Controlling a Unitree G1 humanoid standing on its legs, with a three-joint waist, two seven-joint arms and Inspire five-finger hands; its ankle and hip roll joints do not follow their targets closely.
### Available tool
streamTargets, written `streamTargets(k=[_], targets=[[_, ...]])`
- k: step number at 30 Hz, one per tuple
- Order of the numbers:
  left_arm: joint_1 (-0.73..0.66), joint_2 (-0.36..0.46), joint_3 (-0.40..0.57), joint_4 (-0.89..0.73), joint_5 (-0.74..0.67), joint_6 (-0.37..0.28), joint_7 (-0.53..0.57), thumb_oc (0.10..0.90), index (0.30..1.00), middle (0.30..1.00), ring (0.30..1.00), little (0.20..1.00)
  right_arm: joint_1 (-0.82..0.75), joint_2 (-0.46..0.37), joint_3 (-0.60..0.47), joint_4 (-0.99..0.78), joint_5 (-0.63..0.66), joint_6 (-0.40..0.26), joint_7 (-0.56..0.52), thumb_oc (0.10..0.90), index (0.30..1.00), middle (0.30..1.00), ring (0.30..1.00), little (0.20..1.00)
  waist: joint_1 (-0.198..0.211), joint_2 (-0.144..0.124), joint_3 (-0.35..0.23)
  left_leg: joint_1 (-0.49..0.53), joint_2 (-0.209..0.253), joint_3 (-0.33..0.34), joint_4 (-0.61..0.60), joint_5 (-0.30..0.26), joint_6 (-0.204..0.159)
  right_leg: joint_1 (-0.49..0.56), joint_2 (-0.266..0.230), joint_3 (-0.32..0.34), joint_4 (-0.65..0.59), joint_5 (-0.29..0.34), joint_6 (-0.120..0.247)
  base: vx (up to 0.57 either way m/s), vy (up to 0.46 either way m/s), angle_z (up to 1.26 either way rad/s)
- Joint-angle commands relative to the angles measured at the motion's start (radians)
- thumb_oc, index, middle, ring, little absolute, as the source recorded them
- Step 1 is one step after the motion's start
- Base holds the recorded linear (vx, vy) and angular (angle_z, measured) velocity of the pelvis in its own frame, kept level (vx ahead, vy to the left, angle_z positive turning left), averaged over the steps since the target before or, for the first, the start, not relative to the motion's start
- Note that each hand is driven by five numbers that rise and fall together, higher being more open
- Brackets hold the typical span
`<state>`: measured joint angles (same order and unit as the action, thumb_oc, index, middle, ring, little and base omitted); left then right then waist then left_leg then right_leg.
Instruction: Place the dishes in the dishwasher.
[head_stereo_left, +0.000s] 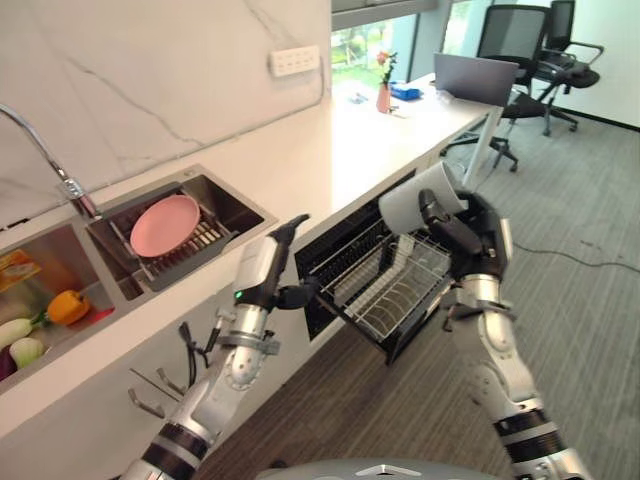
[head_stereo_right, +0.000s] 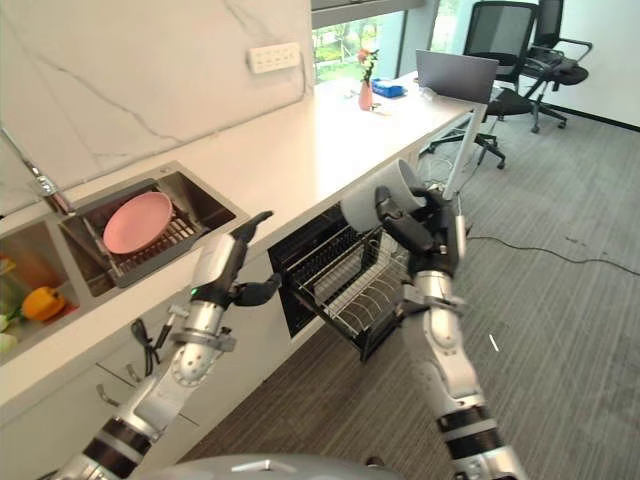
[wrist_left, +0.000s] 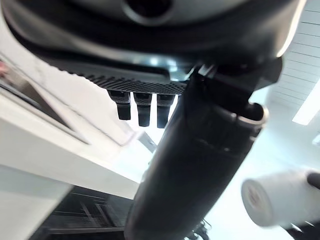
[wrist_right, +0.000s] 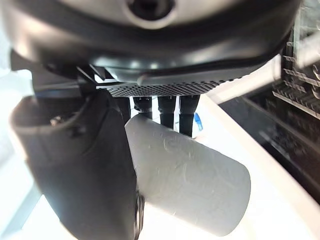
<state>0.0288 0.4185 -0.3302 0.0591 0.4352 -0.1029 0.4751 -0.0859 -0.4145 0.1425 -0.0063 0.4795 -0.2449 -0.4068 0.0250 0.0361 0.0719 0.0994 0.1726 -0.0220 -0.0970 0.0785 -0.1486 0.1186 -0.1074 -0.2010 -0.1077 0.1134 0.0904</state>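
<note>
Right hand (head_stereo_left: 470, 232) is clamped on a white cup (head_stereo_left: 418, 197), thumb across its side and fingers curled behind it, as the right wrist view confirms. The cup lies tilted, rim away from the surface (head_stereo_left: 330, 150), and sits just above the pulled-out dishwasher rack (head_stereo_left: 385, 282); the hold appears chosen so the cup can be lowered mouth-down or sideways between the wires. The rack directly below this hand carries no dishes that can be made out.

Left hand (head_stereo_left: 268, 262) stands apart, fingers straight and extended, holding nothing, raised just beside the surface edge and near the rack's inner corner; it looks parked clear of the loading path.

A pink plate (head_stereo_left: 165, 224) rests on the drain rack (head_stereo_left: 195, 245) in the sink (head_stereo_left: 235, 205), well beyond the left hand, not yet loaded.

Judgement: cup placement is in hand; the plate remains outstanding. Risk: the cup catching on the rack wires when lowered
</note>
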Motion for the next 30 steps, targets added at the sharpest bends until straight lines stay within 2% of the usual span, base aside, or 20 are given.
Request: streamTargets(k=[1,3,5,7,8,10,12,13,15,18,19,21,22,23,25,30], targets=[[-0.050,0.065,0.019,-0.098,-0.124,-0.088,-0.005,0.800,0.900,0.900,0.900,0.900,-0.149,0.026,-0.085,-0.024,-0.177,-0.017,-0.020,0.400,0.300,0.300,0.300,0.300,0.040,-0.042,0.023,0.028,-0.029,0.022,0.010,-0.050,0.004,0.055,-0.087,-0.038,0.020,-0.085,0.084,-0.02,0.014,0.21],[-0.023,0.071,0.014,-0.109,-0.163,-0.091,-0.042,0.800,0.900,0.900,0.900,0.900,-0.155,0.016,-0.085,0.014,-0.199,0.001,-0.020,0.400,0.300,0.300,0.300,0.300,0.048,-0.046,0.026,0.026,-0.029,0.011,0.010,-0.059,0.004,0.061,-0.087,-0.049,0.020,-0.096,0.085,0.01,-0.009,0.31],[0.027,0.100,-0.005,-0.112,-0.209,-0.095,-0.103,0.800,0.900,0.900,0.900,0.900,-0.185,-0.046,-0.084,0.136,-0.289,0.052,-0.032,0.400,0.300,0.300,0.300,0.300,0.084,-0.058,0.052,0.005,-0.034,-0.017,0.010,-0.050,0.006,0.063,-0.088,-0.076,0.021,-0.093,0.086,-0.05,-0.024,0.32],[0.027,0.100,-0.003,-0.114,-0.211,-0.095,-0.105,0.800,0.900,0.900,0.900,0.900,-0.190,-0.046,-0.083,0.141,-0.291,0.050,-0.033,0.400,0.300,0.300,0.300,0.300,0.081,-0.058,0.053,0.003,-0.035,-0.019,0.010,-0.049,0.006,0.063,-0.088,-0.078,0.021,-0.094,0.086,-0.08,-0.017,0.32],[0.074,0.108,-0.016,-0.086,-0.263,-0.095,-0.130,0.800,0.900,0.900,0.900,0.900,-0.229,-0.105,-0.073,0.295,-0.389,0.082,-0.063,0.400,0.300,0.300,0.300,0.300,0.132,-0.065,0.096,-0.036,-0.039,-0.055,0.010,-0.031,0.006,0.057,-0.091,-0.114,0.022,-0.090,0.087,-0.15,-0.048,0.58],[0.106,0.111,-0.021,-0.081,-0.293,-0.092,-0.146,0.800,0.900,0.900,0.900,0.900,-0.256,-0.133,-0.070,0.371,-0.417,0.104,-0.073,0.400,0.300,0.300,0.300,0.300,0.158,-0.068,0.124,-0.066,-0.042,-0.084,0.013,-0.017,0.005,0.049,-0.091,-0.135,0.024,-0.086,0.086,-0.11,-0.043,0.48],[0.105,0.111,-0.020,-0.081,-0.295,-0.091,-0.146,0.800,0.900,0.900,0.900,0.900,-0.262,-0.133,-0.068,0.379,-0.417,0.101,-0.074,0.400,0.300,0.300,0.300,0.300,0.153,-0.068,0.123,-0.070,-0.043,-0.089,0.014,-0.016,0.005,0.048,-0.092,-0.140,0.024,-0.087,0.086,-0.04,-0.010,0.47],[0.125,0.134,-0.033,-0.083,-0.304,-0.094,-0.162,0.800,0.900,0.900,0.900,0.900,-0.304,-0.155,-0.043,0.505,-0.429,0.119,-0.076,0.400,0.300,0.300,0.300,0.300,0.184,-0.068,0.149,-0.102,-0.048,-0.110,0.016,-0.004,0.002,0.037,-0.091,-0.158,0.024,-0.083,0.087,-0.10,-0.017,0.53],[0.141,0.160,-0.036,-0.081,-0.300,-0.093,-0.166,0.800,0.900,0.900,0.900,0.900,-0.378,-0.177,-0.001,0.609,-0.448,0.134,-0.082,0.400,0.300,0.300,0.300,0.300,0.202,-0.068,0.167,-0.136,-0.049,-0.123,0.016,0.011,-0.002,0.015,-0.089,-0.172,0.022,-0.077,0.086,-0.09,-0.005,0.30],[0.154,0.180,-0.043,-0.055,-0.300,-0.101,-0.164,0.800,0.900,0.900,0.900,0.900,-0.497,-0.191,0.077,0.872,-0.462,0.151,-0.073,0.400,0.300,0.300,0.300,0.300,0.235,-0.063,0.191,-0.176,-0.048,-0.136,0.013,0.030,-0.010,-0.014,-0.084,-0.186,0.020,-0.074,0.087,-0.05,0.013,0.34],[0.156,0.178,-0.040,-0.041,-0.308,-0.098,-0.162,0.800,0.900,0.900,0.900,0.900,-0.524,-0.184,0.096,0.938,-0.460,0.157,-0.062,0.400,0.300,0.300,0.300,0.300,0.242,-0.061,0.195,-0.184,-0.049,-0.141,0.011,0.034,-0.012,-0.019,-0.083,-0.188,0.020,-0.074,0.087,-0.04,0.012,0.17],[0.154,0.176,-0.038,-0.039,-0.308,-0.099,-0.161,0.800,0.900,0.900,0.900,0.900,-0.534,-0.183,0.101,0.949,-0.458,0.152,-0.061,0.400,0.300,0.300,0.300,0.300,0.239,-0.061,0.195,-0.187,-0.049,-0.141,0.011,0.035,-0.012,-0.021,-0.082,-0.189,0.020,-0.074,0.087,-0.01,0.005,0.10],[0.154,0.173,-0.036,-0.022,-0.322,-0.100,-0.163,0.800,0.900,0.900,0.900,0.900,-0.564,-0.169,0.115,1.067,-0.447,0.165,-0.045,0.400,0.300,0.300,0.300,0.300,0.253,-0.057,0.197,-0.195,-0.050,-0.148,0.010,0.038,-0.014,-0.026,-0.082,-0.198,0.020,-0.076,0.087,0.00,0.012,0.19],[0.154,0.166,-0.034,-0.003,-0.331,-0.098,-0.161,0.800,0.900,0.900,0.900,0.900,-0.583,-0.164,0.126,1.105,-0.449,0.167,-0.038,0.400,0.300,0.300,0.300,0.300,0.254,-0.058,0.196,-0.197,-0.051,-0.150,0.010,0.039,-0.015,-0.026,-0.081,-0.200,0.020,-0.078,0.086,0.00,0.017,0.17],[0.155,0.132,-0.025,0.067,-0.357,-0.080,-0.160,0.800,0.900,0.900,0.900,0.900,-0.591,-0.131,0.118,1.161,-0.441,0.172,-0.044,0.800,0.900,0.900,0.900,0.900,0.255,-0.056,0.190,-0.195,-0.054,-0.155,0.010,0.038,-0.014,-0.021,-0.083,-0.203,0.020,-0.081,0.085,0.01,0.020,0.20],[0.174,0.071,-0.004,0.191,-0.414,-0.051,-0.187,0.800,0.900,0.900,0.900,0.900,-0.570,-0.119,0.107,1.145,-0.426,0.176,-0.014,0.800,0.900,0.900,0.900,0.900,0.242,-0.057,0.178,-0.182,-0.057,-0.151,0.010,0.032,-0.013,-0.008,-0.087,-0.200,0.020,-0.083,0.085,0.00,0.012,0.06]])
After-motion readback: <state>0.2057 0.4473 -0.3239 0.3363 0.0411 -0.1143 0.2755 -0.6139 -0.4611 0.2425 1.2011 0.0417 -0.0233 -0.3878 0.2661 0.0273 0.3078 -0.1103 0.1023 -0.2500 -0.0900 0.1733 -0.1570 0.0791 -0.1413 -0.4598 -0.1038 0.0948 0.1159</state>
